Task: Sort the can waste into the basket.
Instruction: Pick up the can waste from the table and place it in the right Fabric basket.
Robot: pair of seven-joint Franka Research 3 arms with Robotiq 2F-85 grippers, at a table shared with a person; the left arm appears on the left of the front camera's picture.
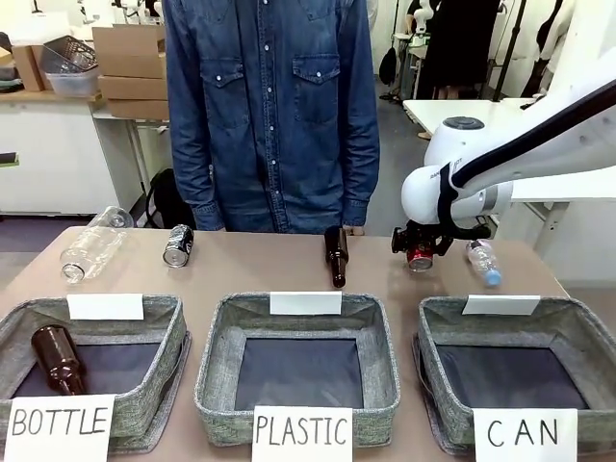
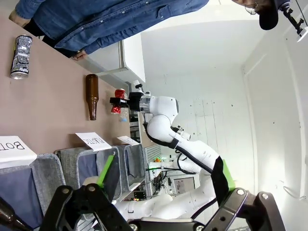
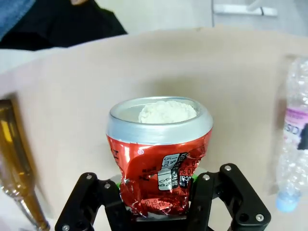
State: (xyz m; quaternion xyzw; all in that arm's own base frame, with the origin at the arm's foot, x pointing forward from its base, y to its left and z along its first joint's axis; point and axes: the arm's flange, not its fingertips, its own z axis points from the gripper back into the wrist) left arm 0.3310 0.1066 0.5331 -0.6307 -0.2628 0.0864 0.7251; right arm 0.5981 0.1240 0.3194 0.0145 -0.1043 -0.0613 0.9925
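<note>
A crumpled red can (image 1: 420,257) (image 3: 159,163) sits squeezed between the fingers of my right gripper (image 1: 421,252) (image 3: 156,195), held just above the table at the far right; it appears too as the red can (image 2: 117,101) in the left wrist view. The black and silver can (image 1: 178,244) (image 2: 20,57) lies on the table at the far left, near the person. The grey basket labelled CAN (image 1: 577,332) stands at the front right, nearer than the held can. My left gripper (image 2: 159,204) is open, with nothing between its fingers.
A brown bottle (image 1: 336,254) lies at the table's middle and a clear bottle (image 1: 483,260) just right of the held can. Another clear bottle (image 1: 89,250) lies far left. Baskets marked PLASTIC (image 1: 217,371) and BOTTLE (image 1: 171,337) stand in front; a person (image 1: 272,106) stands opposite.
</note>
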